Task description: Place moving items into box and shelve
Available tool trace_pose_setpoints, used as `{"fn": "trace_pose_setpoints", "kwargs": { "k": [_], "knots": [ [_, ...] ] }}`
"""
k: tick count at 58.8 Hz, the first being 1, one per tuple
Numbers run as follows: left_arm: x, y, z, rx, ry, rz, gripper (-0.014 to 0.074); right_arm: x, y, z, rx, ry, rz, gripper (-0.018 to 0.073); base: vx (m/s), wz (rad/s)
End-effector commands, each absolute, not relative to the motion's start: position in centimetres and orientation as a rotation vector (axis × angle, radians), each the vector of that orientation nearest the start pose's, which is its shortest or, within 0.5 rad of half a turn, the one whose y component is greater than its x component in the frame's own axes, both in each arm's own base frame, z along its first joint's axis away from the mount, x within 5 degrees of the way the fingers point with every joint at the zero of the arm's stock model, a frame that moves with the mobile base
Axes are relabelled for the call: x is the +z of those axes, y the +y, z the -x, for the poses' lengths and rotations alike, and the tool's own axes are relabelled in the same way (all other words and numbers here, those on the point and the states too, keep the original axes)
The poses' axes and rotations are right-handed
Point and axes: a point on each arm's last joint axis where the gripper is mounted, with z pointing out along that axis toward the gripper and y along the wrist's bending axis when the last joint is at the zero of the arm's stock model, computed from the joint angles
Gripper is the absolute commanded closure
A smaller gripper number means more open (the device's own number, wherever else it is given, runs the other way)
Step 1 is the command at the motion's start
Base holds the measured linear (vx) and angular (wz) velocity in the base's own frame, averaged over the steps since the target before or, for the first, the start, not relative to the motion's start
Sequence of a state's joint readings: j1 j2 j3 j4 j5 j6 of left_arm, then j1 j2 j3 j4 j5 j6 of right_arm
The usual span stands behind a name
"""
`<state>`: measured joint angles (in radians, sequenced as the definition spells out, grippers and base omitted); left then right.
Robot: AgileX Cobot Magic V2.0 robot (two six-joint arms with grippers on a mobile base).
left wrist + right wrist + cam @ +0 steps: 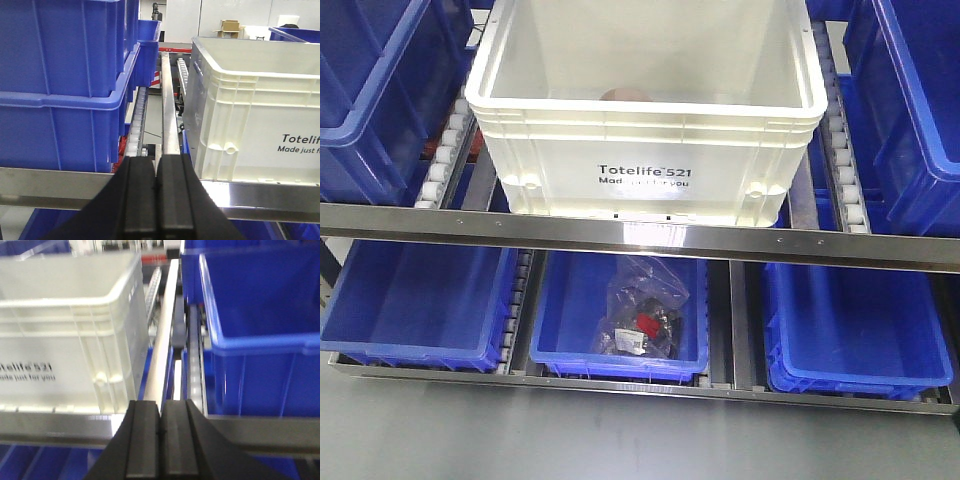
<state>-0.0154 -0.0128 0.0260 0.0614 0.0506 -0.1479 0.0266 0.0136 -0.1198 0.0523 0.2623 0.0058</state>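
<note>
Box (650, 150), white ribbed plastic with thick rim, is seated on the shelf's roller rails (440, 160) between glossy blue bins (380, 90). One rounded pinkish-brown item (625, 95) is seen inside. Left pincer (157, 200) and right pincer (161, 440) are pressed together, empty.

White crate (650, 170) reads "Totelife 521", apparently "Made just for you".

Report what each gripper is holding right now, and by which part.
Nothing is held. The left gripper and the right gripper are both shut with their pads together, empty, facing the rack beside the white box.
</note>
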Motion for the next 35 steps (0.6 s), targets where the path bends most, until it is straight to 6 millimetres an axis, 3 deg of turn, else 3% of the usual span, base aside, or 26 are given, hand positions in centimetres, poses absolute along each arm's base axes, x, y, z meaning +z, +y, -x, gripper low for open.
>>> {"fn": "trace_pose_setpoints", "kwargs": {
  "k": [1, 19, 35],
  "knots": [
    [21.2, -0.1, -5.4, -0.095, 1.438, 0.051, 0.0603, 24.6, 0.1, -4.4, 0.035, 1.513, -0.005, 0.0563, 0.00, 0.00],
    [21.2, -0.1, -5.4, -0.095, 1.440, 0.051, 0.0603, 20.9, 0.0, -5.5, 0.067, 1.479, -0.062, 0.0563, 0.00, 0.00],
    [21.2, -0.1, -5.4, -0.095, 1.441, 0.051, 0.0603, 19.6, -0.1, -5.6, -0.005, 1.567, -0.042, 0.0563, 0.00, 0.00]
  ]
}}
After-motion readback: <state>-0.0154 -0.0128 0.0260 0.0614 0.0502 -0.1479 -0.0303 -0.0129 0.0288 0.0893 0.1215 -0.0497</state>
